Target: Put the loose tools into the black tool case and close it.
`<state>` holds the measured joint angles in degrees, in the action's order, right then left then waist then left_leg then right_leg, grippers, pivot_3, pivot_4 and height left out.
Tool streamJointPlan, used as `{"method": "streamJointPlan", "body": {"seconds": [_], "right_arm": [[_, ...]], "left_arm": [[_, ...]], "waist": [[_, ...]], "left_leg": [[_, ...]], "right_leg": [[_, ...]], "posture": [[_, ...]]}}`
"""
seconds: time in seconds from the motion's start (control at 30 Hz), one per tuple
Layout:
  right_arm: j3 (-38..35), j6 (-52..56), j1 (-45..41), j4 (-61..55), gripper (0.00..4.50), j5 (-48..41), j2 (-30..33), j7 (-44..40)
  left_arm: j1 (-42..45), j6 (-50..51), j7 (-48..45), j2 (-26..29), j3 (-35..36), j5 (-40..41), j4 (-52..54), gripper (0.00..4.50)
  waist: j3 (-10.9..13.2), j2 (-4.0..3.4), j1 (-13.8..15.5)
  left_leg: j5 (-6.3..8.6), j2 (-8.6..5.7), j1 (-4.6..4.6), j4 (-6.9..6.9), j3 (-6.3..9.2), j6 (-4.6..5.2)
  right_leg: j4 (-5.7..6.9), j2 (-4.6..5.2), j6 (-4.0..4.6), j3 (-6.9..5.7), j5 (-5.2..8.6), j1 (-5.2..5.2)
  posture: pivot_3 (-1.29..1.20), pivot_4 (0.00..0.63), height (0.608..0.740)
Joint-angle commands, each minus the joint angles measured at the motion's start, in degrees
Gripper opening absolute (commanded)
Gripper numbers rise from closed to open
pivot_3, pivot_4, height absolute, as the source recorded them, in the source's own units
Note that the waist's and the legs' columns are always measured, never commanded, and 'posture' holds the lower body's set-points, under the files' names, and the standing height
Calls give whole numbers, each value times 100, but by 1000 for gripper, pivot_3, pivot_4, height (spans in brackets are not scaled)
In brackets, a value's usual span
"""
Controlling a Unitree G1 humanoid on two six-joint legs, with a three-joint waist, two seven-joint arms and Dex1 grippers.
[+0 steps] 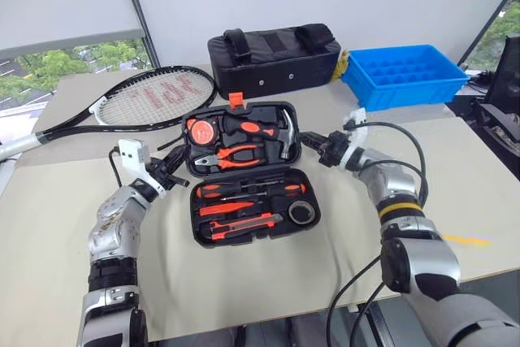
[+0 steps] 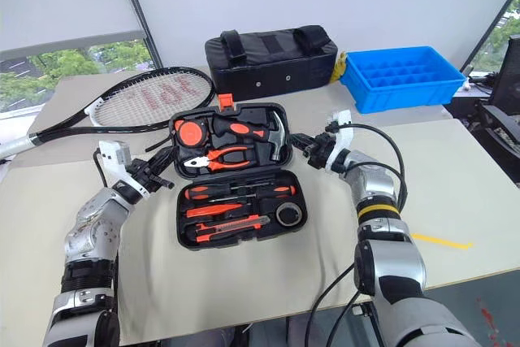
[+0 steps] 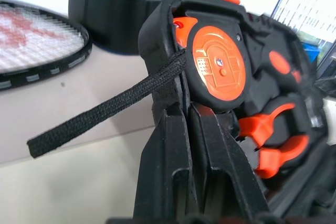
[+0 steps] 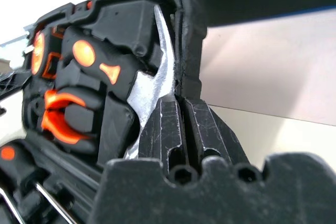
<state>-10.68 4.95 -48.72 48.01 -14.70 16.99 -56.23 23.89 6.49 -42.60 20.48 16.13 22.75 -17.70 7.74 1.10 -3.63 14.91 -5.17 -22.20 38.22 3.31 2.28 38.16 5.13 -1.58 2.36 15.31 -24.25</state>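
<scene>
The black tool case (image 1: 197, 219) lies open in the middle of the table, orange latch (image 1: 236, 100) at its far edge. The near half holds orange-and-black screwdrivers (image 1: 244, 189), a utility knife (image 1: 244, 225) and a grey tape roll (image 1: 301, 212). The lid (image 1: 296, 129), which looks tilted up, carries a tape measure (image 3: 218, 66), pliers (image 1: 236, 156) and a hammer (image 4: 149, 87). My left gripper (image 1: 177, 171) is shut, its tips at the lid's left edge beside the tape measure's black strap (image 3: 105, 108). My right gripper (image 1: 307, 142) is shut, its tips against the lid's right rim.
A tennis racket (image 1: 154, 95) lies at the back left. Behind the case stands a black fabric bag (image 1: 272, 58), with a blue compartment tray (image 1: 402, 75) to its right. The table's front edge runs close to my arms.
</scene>
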Motion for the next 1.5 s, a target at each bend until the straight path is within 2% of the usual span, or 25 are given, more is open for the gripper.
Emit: {"method": "streamJointPlan", "body": {"seconds": [0.03, 0.53, 0.57, 0.67, 0.87, 0.9, 0.97, 1.07, 1.1, 1.17, 1.23, 1.4, 1.5], "right_arm": [[162, -1375, 322, -358, 101, 64, -31, -397], [531, -3266, 856, -488, 101, 294, 129, -612], [569, -3481, 907, -440, 101, 361, 176, -629], [648, -4246, 1102, -307, 101, 498, 360, -703], [822, -6178, 1218, 33, 101, 892, 847, -665], [843, -6476, 1220, 133, 607, 944, 933, -635], [900, -6913, 1183, 356, 1025, 1204, 1124, -420], [1012, -7420, 1189, 668, 2018, 1393, 1374, -273], [1052, -7585, 1229, 776, 2249, 1482, 1500, -238], [1080, -7529, 1341, 1015, 2310, 1480, 1718, -255], [1134, -7325, 1440, 1102, 2310, 1289, 1846, -455], [1178, -6138, 1890, 826, 2310, 695, 2130, -1363], [1243, -4424, 2511, -489, 2310, -23, 2252, -1951]], "left_arm": [[-55, -977, -70, 196, -262, -555, -210, 0], [-638, -4388, 789, 559, -585, -1996, -809, 0], [-698, -4634, 837, 618, -621, -2099, -877, 0], [-967, -6312, 876, 1101, -983, -2951, -1234, 0], [-1004, -7475, 1743, 1633, -736, -3663, -1829, 0], [-1042, -7722, 1899, 1744, -667, -3885, -1870, 566], [-1100, -8254, 2164, 1920, -556, -4402, -1887, 942], [-1192, -9001, 2451, 2055, -197, -5282, -1683, 1986], [-1238, -9282, 2501, 2074, -23, -5623, -1568, 2193], [-1318, -9561, 2654, 2117, 151, -6099, -1525, 2973], [-1407, -9667, 2851, 2237, 239, -6405, -1705, 3542], [-1682, -9629, 3721, 2726, 312, -7553, -2074, 3542], [-1694, -9084, 4567, 3113, 34, -8009, -2468, 3542]], "waist": [[-1, 0, -14], [-1, 0, -36], [-1, 0, -33], [-1, 0, -28], [0, 0, 52], [0, 0, 57], [0, 0, 69], [0, 0, 104], [0, 0, 113], [1, 0, 123], [1, 1, 142], [1, 0, 132], [2, 4, 134]], "left_leg": [[0, 0, 4, -1, -3, 0], [3, 1, 48, -2, -18, 5], [4, 1, 53, -3, -18, 5], [19, 0, 70, -9, -20, 31], [34, -8, 92, -29, -40, 55], [34, -7, 92, -29, -44, 55], [34, -5, 94, -32, -44, 55], [34, -5, 99, -36, -49, 55], [34, -5, 99, -36, -51, 56], [36, -6, 99, -36, -57, 59], [38, -6, 99, -36, -57, 63], [41, -1, 107, -46, -56, 67], [42, -1, 113, -46, -60, 70]], "right_leg": [[-2, -1, 0, -1, 0, 3], [-6, -5, 12, 1, -7, 9], [-5, -6, 13, 0, -8, 9], [-7, -6, 16, -1, -9, 14], [-9, 1, 18, -1, -11, 17], [-7, 0, 19, -1, -12, 13], [-6, 0, 20, -2, -12, 13], [-9, 2, 21, -2, -13, 16], [-10, 4, 21, -1, -13, 17], [-13, 6, 21, 0, -13, 18], [-15, 8, 21, -2, -13, 20], [-17, 11, 21, 2, -13, 29], [-17, 14, 21, 1, -13, 38]], "posture": [[0, 150, 740], [0, 150, 740], [0, 150, 740], [0, 150, 740], [0, 150, 740], [0, 150, 740], [0, 150, 740], [0, 150, 740], [0, 150, 740], [0, 150, 740], [0, 150, 740], [0, 150, 740], [0, 150, 740]]}}
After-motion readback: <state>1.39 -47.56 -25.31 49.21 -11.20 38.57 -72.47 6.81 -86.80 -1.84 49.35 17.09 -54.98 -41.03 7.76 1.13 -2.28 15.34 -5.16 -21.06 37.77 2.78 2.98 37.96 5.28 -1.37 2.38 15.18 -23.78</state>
